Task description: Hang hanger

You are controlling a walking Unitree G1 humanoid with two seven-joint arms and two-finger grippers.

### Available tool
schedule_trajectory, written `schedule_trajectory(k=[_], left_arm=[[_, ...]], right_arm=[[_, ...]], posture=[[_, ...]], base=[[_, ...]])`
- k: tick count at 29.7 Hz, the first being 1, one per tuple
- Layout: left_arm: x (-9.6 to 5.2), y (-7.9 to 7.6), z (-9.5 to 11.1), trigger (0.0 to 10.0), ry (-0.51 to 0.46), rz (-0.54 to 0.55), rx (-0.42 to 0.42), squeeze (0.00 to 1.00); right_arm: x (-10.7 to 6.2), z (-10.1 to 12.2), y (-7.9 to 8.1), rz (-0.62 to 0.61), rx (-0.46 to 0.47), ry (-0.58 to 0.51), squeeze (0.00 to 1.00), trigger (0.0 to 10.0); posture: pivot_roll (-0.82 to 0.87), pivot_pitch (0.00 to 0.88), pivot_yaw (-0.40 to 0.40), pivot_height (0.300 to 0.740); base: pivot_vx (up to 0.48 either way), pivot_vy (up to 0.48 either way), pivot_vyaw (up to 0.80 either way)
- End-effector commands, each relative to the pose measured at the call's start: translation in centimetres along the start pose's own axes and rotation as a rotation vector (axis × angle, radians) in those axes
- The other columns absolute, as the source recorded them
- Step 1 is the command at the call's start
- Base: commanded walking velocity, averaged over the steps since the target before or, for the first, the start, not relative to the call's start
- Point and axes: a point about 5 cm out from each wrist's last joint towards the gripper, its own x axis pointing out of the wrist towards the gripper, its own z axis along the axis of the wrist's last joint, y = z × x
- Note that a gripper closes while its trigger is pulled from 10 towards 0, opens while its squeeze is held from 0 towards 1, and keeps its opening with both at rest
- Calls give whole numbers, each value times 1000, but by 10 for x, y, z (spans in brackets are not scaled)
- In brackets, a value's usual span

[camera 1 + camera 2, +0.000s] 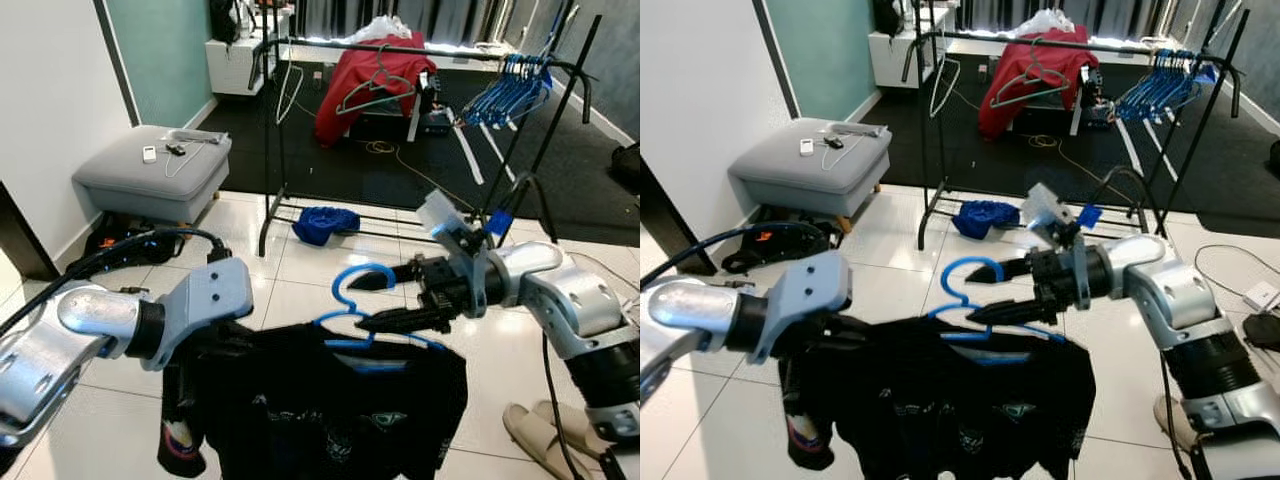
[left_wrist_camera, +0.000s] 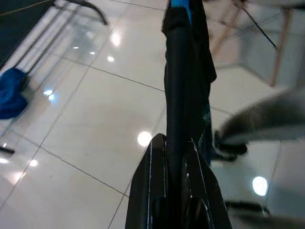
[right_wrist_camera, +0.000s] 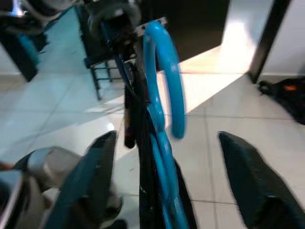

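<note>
A lived-in home: glossy white floor tiles meet dark carpet at the far side, with a grey ottoman far left, a black clothes rack and slippers near right.

Head stereo pair looking down-forward, wrist cameras close, all sharing hanger

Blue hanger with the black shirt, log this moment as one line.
left tool: shut on black shirt | right tool: open around blue hanger neck | clothes rack: ahead, not reached
</note>
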Motion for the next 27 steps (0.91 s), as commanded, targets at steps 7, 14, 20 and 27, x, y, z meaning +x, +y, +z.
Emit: schedule_trajectory(k=[7, 14, 20, 27], left_arm=[[-3, 31, -11, 0, -74, 366, -142, 0], [0, 35, -11, 0, -152, 499, -214, 0], [11, 35, 24, 0, -523, 645, -360, 0], [28, 17, 44, 10000, -610, 606, -349, 0]], right_arm=[[-37, -3, -37, -611, -54, -148, 1000, 10000], [-64, 1, -50, -964, -39, -318, 886, 10000], [-65, -3, -61, -1248, 148, -636, 0, 10000], [-25, -2, -64, -1184, 225, -731, 0, 10000]], posture=[[-38, 29, -3, 740], [-51, 38, 2, 740], [-50, 46, -6, 740], [-41, 48, -7, 740]], base=[[0, 0, 0], [0, 0, 0], [0, 0, 0], [0, 0, 0]])
